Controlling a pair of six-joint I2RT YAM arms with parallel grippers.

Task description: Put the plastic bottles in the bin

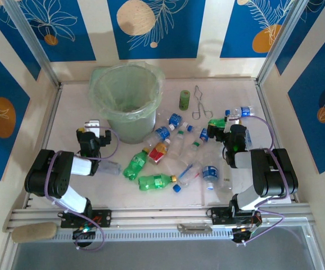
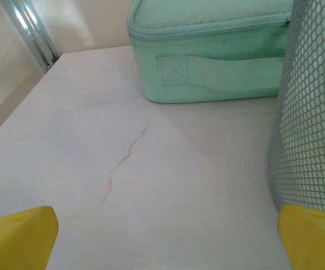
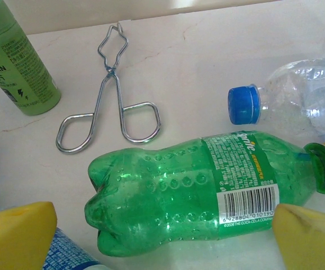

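The left gripper (image 2: 162, 225) gapes wide and empty over the veined, marble-like tabletop (image 2: 168, 169). The right gripper (image 3: 163, 220), equally wide, straddles a ribbed green bottle (image 3: 168, 194) without clamping it. Crumpled plastic bottles (image 1: 157, 181) litter the tabletop's middle. The round translucent bin (image 1: 130, 128) stands toward the far-left corner.

I see a short olive-green cylinder (image 1: 184, 99) standing on the pale veined tabletop (image 1: 72, 112), thin metal wire tongs (image 1: 201, 104) lying just beside it, and a mint-green zipped fabric case (image 2: 207, 56).
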